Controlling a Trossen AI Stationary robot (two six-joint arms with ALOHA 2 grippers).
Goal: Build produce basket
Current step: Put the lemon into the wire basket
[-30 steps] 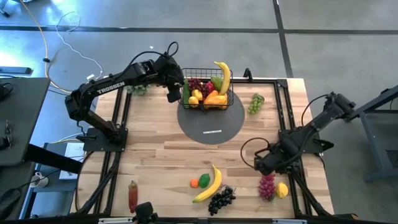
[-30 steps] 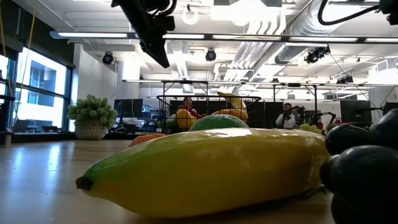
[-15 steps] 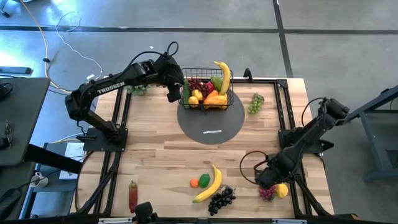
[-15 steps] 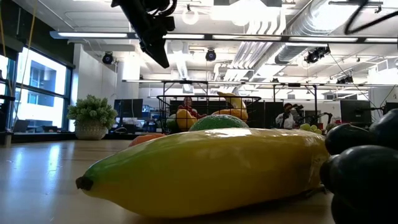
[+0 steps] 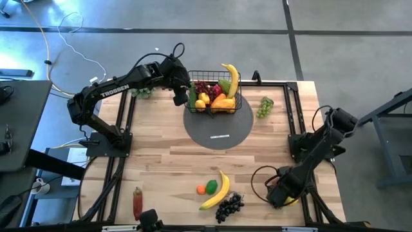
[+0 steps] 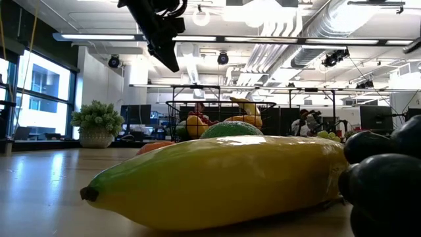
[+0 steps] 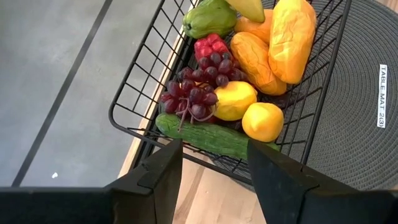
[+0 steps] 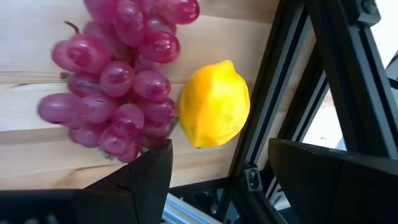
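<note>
Wooden planks make up the table [image 5: 167, 161], with a grey round mat [image 5: 219, 125] near its far edge and the basket [image 5: 214, 91] sitting on that mat.

The left gripper [image 5: 180, 90] hangs just beside the basket's left wall, fingers [image 7: 158, 177] partly spread and holding nothing; from its wrist the basket [image 7: 155, 74] lies right ahead of the fingertips, with a cucumber [image 7: 214, 138] along the nearest wall, dark grapes [image 7: 193, 93], two lemons [image 7: 249, 109], a green pepper [image 7: 208, 18] and orange pieces behind.

The right gripper [image 5: 281, 193] is low at the near right corner of the table, its fingers [image 8: 143, 180] spread wide and empty. One bunch of purple grapes [image 8: 118, 87] and one lemon [image 8: 214, 102] lie just ahead of them, touching each other, the lemon against the table's frame rail.

Loose on the table: one banana [image 5: 217, 191], one orange [image 5: 201, 189] and a green fruit [image 5: 211, 187] beside it, one black grape bunch [image 5: 228, 207], one green grape bunch [image 5: 264, 107] right of the mat, one red pepper [image 5: 137, 202] at the near left. A second banana [image 5: 230, 76] stands in the basket.
</note>
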